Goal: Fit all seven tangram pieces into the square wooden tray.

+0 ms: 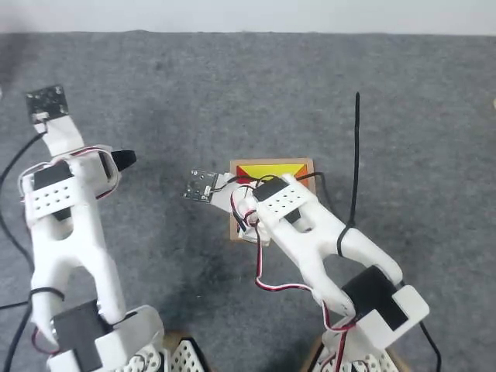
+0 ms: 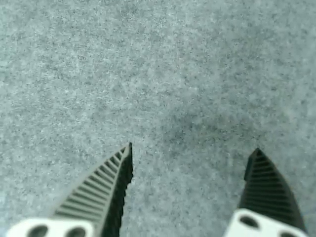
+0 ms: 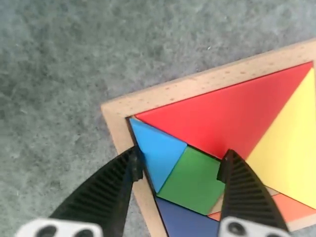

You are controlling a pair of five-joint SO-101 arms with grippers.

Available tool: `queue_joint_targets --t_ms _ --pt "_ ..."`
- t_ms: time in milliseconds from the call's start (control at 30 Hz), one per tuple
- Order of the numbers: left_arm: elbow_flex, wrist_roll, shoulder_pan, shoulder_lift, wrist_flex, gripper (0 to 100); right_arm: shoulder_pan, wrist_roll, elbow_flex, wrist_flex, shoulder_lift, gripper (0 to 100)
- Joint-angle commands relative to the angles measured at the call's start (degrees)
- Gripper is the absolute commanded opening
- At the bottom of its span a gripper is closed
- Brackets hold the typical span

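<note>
From above, the tray (image 1: pixel 273 163) sits beneath your right arm. Your left gripper (image 2: pixel 193 148) hangs spread over the surface (image 2: pixel 148 59). Your right gripper (image 3: pixel 181 159), spread, straddles the blue triangle (image 3: pixel 155 148) and green square (image 3: pixel 190 182) inside the tray: lower straight and press them flat gently.

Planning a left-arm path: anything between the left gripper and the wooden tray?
In the high view, bare grey mat runs from the left gripper to the right arm's wrist camera, which juts beside the tray.

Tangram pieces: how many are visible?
6, all in the tray: red triangle, yellow triangle, light blue triangle in the corner, green square beside it, dark blue piece, orange piece. Others may be hidden.
</note>
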Motion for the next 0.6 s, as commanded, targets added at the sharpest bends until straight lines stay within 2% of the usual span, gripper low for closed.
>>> queue_joint_targets --t_ms 0,433,500,567 --pt "-0.7 -0.5 -0.4 -0.4 -0.1 35 0.0 0.7 -0.8 0.2 -3.0 24.6" --pt "-0.7 -0.5 -0.4 -0.4 -0.1 35 0.1 0.4 -2.3 7.2 -11.6 24.5" --pt "-0.9 -0.6 -0.2 -0.5 0.0 35 1.8 -2.5 -4.7 9.1 -12.7 24.5" --pt "-2.2 -0.7 0.0 -0.7 1.3 35 5.8 -8.6 -9.5 13.1 -15.6 24.4"
